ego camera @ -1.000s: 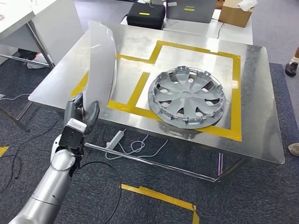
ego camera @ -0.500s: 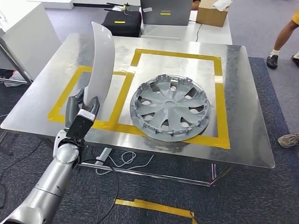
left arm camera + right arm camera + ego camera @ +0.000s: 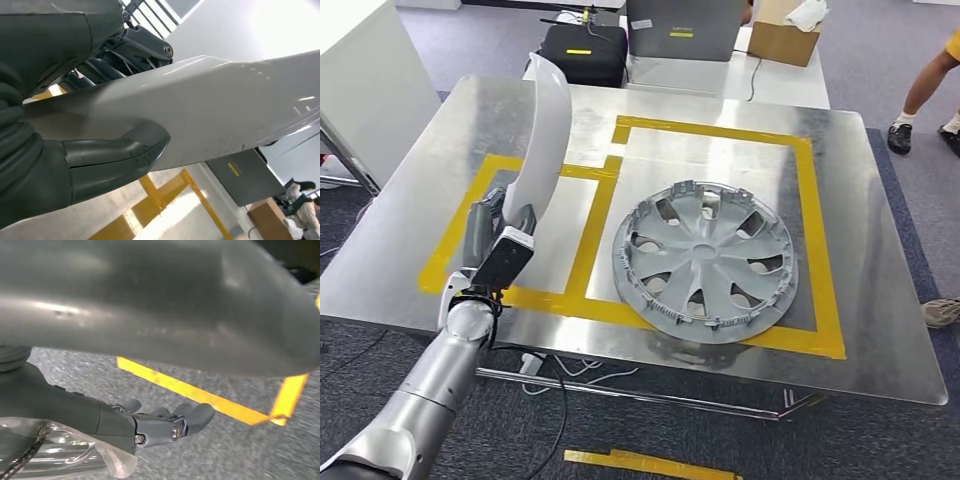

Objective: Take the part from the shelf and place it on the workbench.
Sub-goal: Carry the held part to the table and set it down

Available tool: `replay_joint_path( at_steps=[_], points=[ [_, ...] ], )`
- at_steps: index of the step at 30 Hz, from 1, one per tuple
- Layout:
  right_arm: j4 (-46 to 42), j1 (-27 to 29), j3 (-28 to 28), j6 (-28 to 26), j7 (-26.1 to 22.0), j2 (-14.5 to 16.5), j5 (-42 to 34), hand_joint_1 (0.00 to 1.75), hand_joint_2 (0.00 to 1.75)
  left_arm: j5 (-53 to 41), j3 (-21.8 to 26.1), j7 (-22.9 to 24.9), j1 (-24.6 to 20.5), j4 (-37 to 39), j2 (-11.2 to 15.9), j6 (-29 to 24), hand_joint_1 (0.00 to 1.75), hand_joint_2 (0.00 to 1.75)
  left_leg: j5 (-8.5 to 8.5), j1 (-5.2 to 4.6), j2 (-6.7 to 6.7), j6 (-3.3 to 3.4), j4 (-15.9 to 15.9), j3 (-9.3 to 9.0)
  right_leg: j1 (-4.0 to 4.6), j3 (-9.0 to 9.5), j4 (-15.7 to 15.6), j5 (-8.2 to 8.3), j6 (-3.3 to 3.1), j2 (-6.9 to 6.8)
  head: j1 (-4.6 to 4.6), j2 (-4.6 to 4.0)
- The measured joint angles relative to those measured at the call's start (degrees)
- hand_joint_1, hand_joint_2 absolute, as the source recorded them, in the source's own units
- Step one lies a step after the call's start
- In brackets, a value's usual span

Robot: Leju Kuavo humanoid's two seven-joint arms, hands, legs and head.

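Steel workbench (image 3: 848,300) below, curved white part (image 3: 543,135) upright in the left robot hand (image 3: 495,245), fingers clamped on its lower end.

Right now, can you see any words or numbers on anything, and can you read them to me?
No text here can be read.
Black case: yellow label strip, too small to read.
Grey case: yellow strip and white tag, too blurred.
Hubcap, white panel in the left hand, workbench: no writing visible.
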State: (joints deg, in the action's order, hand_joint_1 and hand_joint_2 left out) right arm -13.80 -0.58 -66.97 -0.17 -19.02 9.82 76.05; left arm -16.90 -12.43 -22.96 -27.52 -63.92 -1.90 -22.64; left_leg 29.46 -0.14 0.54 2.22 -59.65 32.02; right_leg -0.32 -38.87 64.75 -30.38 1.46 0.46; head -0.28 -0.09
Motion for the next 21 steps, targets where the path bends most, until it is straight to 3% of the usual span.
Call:
replay_joint_path(
  at_steps=[2,3,7,8,12,21],
  points=[
    [0.1,0.0,0.0,0.0,0.0,-0.2,0.0,0.0,0.0,-2.4,0.0,1.2,-0.6,1.5,0.0,-0.3,1.75,1.75,0.8,-0.06,0.03,-0.29,0.2,-0.82,0.59,0.66,-4.3,3.88,-1.0,-0.05,-0.05,0.01],
    [0.2,0.0,0.0,0.0,0.0,-0.3,0.0,0.0,0.0,-3.9,-0.1,1.9,-0.9,2.4,0.0,-0.6,1.75,1.75,0.99,-0.04,0.03,-0.54,0.3,-1.03,0.82,0.81,-5.3,4.47,-1.28,-0.07,-0.07,0.01],
    [0.3,0.1,0.0,0.1,0.0,-0.4,0.0,0.0,0.0,-9.7,-0.3,3.7,-1.9,5.6,0.3,-2.1,1.75,1.75,0.51,0.0,-0.06,-1.04,1.2,-1.49,0.71,1.58,-6.2,6.15,0.16,0.29,-0.15,0.02],
    [0.3,0.1,0.0,0.1,0.0,-0.4,0.0,0.0,0.0,-10.3,-0.4,4.1,-2.1,6.2,0.4,-2.3,1.75,1.75,0.29,-0.02,-0.07,-1.07,1.3,-1.51,0.65,1.63,-6.3,6.05,0.32,0.38,-0.19,0.02],
    [0.3,-0.1,0.0,0.6,0.1,-0.3,-0.1,0.0,0.0,-14.6,-0.5,6.6,-3.0,8.6,0.7,-3.3,1.75,1.75,0.66,-0.11,-0.08,-1.06,1.7,-1.83,0.6,1.83,-6.6,5.05,-0.32,0.47,-0.26,0.02],
    [-0.9,0.5,-0.4,2.8,1.0,0.5,-0.1,0.0,0.0,-23.8,-0.6,10.4,-4.8,14.5,1.9,-6.0,1.75,1.75,0.72,-0.05,-0.16,-1.66,2.6,-2.25,0.75,1.99,-6.6,5.3,-1.13,0.39,-0.22,0.02]
  ],
)
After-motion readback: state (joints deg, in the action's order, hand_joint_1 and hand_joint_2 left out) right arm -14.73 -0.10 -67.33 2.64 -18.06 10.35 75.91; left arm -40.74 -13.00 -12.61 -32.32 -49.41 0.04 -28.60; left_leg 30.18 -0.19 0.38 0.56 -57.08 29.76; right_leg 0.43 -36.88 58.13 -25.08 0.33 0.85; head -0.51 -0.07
